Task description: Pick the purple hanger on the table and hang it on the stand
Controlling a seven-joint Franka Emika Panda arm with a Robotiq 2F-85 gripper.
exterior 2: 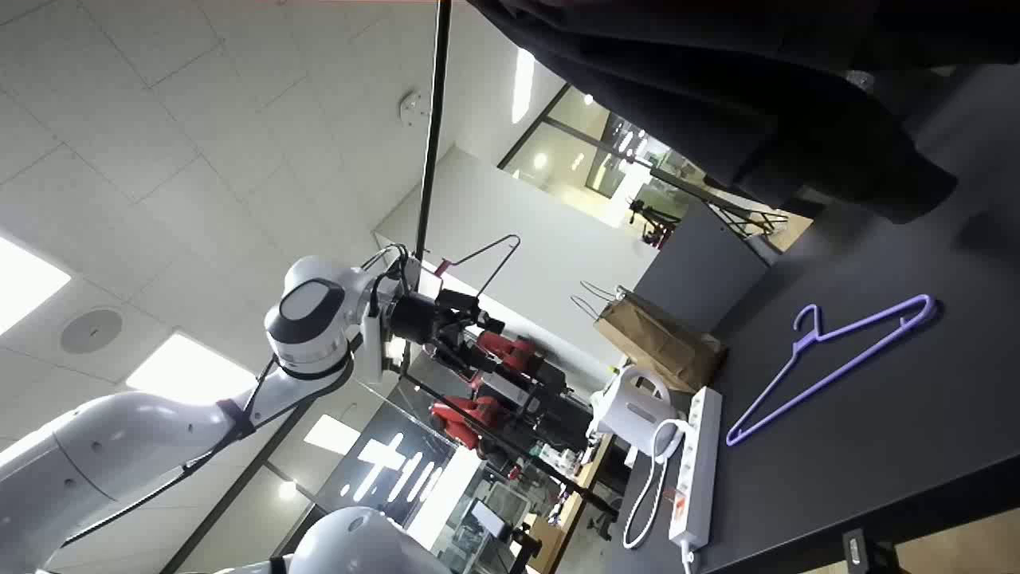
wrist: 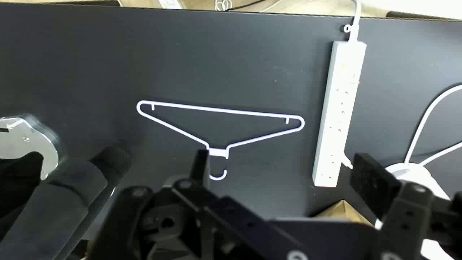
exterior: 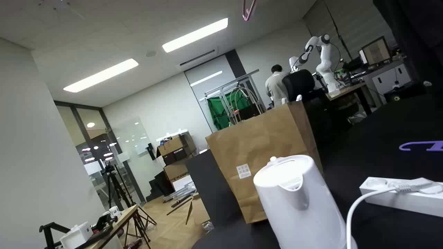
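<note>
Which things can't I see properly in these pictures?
- Purple hanger: in an exterior view, the right edge cuts off most of it; in the wrist view, the claw hides part of its hook.
- Bag: its sides hide the inside in both exterior views.
- Tag: print too small in an exterior view.
- Person: turned away, face hidden, in an exterior view.

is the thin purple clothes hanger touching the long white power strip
Apart. The wrist view shows black tabletop between the purple hanger and white power strip.

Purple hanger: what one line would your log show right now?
purple hanger: flat on table; jaws: open, empty, above table; hanging: not yet done
</note>
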